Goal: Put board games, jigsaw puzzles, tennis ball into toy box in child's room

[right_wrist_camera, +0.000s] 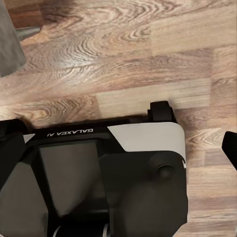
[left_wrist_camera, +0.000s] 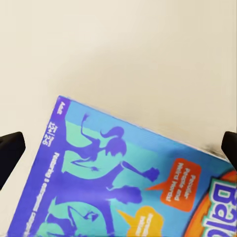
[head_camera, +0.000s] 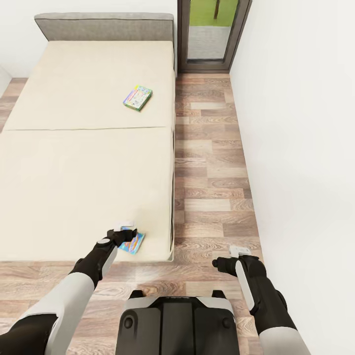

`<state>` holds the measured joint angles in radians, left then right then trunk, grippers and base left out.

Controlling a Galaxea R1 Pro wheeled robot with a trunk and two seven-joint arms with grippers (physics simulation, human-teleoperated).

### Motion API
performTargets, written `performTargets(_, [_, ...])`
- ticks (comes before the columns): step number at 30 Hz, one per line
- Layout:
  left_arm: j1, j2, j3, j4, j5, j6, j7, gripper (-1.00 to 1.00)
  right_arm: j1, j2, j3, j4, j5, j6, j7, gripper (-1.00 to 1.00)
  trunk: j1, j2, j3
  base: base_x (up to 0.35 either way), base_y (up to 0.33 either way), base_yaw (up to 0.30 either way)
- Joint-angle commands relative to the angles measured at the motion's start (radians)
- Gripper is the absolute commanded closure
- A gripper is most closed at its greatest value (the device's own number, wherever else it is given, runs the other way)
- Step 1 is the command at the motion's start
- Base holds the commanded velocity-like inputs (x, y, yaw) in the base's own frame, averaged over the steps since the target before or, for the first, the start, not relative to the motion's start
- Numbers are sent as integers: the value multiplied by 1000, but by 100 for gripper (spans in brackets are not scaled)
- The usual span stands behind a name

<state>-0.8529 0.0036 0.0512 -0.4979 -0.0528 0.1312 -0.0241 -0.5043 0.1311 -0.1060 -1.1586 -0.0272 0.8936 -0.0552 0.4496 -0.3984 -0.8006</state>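
Observation:
Two board games lie on the beige bed. A green and multicoloured board game rests far up the mattress near the right edge. A mostly blue board game lies at the bed's near right corner. My left gripper hovers right over the blue one and is open, a dark fingertip standing out past each side of the cover. My right gripper is open over the wood floor, holding nothing. The table, toy box, jigsaw puzzles and tennis ball are out of view.
A grey headboard closes the bed's far end. A dark-framed window stands beyond a strip of plank floor between the bed and the white right wall. My own base is just below.

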Motion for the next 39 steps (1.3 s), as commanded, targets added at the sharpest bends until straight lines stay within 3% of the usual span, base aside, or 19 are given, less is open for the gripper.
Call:
performTargets(1, [0, -1, 4, -2, -5, 6, -2, -100, 0, 1, -1, -1, -3, 4, -5, -100, 0, -2, -1, -90, 0, 0])
performTargets(14, [0, 3, 4, -2, -16, 5, -4, -100, 0, 2, 8, -10, -3, 0, -5, -100, 0, -2, -1, -177, -92, 0])
performTargets(39, [0, 3, 4, -1, -16, 5, -4, -100, 4, 1, 10, -27, -2, -10, -3, -100, 0, -2, -1, -8, -7, 0])
